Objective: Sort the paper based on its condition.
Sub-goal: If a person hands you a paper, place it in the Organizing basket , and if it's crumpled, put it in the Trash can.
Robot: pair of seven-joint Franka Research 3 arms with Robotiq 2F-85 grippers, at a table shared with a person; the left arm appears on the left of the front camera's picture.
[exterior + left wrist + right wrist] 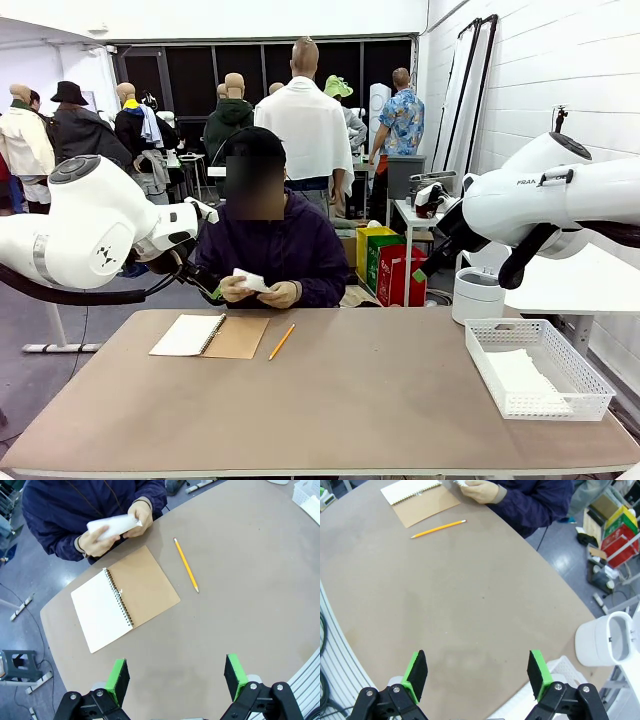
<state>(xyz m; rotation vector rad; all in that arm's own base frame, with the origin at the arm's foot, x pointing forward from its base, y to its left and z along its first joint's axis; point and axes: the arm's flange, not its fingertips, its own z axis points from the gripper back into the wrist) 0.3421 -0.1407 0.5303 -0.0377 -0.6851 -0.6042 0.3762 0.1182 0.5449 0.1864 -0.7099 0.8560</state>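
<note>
A person at the far side holds a white sheet of paper point(250, 280) in both hands, folding or crumpling it; in the left wrist view the paper point(112, 526) sits between the hands at the table's edge. More white paper point(522, 376) lies flat in the white mesh basket point(537, 403) at the right. My left gripper point(176, 680) hangs open high above the table's near side, nothing between its green pads. In the same way my right gripper point(477, 676) is open and empty above bare tabletop.
An open spiral notebook point(209, 335) with a brown cover lies at the far left of the table point(350, 400), a yellow pencil point(281, 342) beside it. A white bin point(478, 295) stands on the table at the right, seen too as the bin point(607, 642).
</note>
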